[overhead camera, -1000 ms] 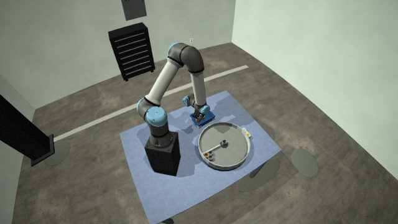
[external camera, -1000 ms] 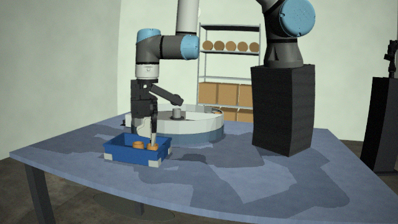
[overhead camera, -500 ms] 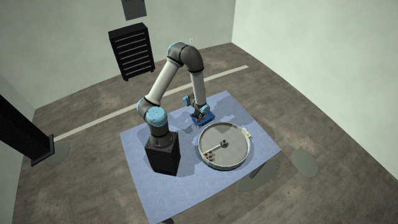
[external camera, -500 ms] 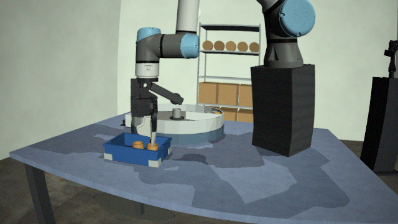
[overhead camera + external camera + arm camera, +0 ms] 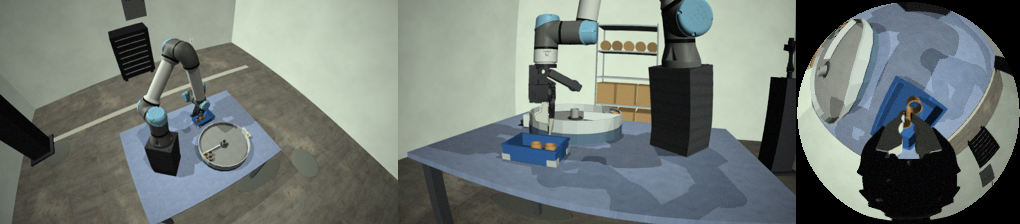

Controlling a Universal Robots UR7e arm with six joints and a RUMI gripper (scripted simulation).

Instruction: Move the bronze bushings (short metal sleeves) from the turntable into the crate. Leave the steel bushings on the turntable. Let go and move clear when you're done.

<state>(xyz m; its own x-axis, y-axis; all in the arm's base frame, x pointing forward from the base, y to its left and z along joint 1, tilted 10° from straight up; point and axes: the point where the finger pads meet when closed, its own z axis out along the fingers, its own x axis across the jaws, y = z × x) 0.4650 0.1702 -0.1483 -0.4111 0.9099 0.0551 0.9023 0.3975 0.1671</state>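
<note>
A blue crate (image 5: 212, 116) (image 5: 527, 155) (image 5: 888, 104) holds two bronze bushings, one bushing (image 5: 198, 119) (image 5: 536, 145) beside the other bushing (image 5: 203, 117) (image 5: 550, 147) (image 5: 914, 105). My gripper (image 5: 201, 114) (image 5: 550, 134) (image 5: 909, 116) is above the crate, pointing down, its fingers a narrow gap apart with nothing between them. The turntable (image 5: 233, 157) (image 5: 584, 127) (image 5: 841, 75) carries one bronze bushing (image 5: 206, 155) (image 5: 615, 112) near its rim, touching or close to two grey steel bushings (image 5: 210, 157). The fingers partly cover the crate in the wrist view.
A straight bar (image 5: 214, 149) runs from the turntable's centre post (image 5: 224, 143) (image 5: 574, 112) (image 5: 823, 68) towards its rim. A raised wall surrounds the disc. The arm's black pedestal (image 5: 165, 157) (image 5: 671, 109) stands beside the turntable on the same table.
</note>
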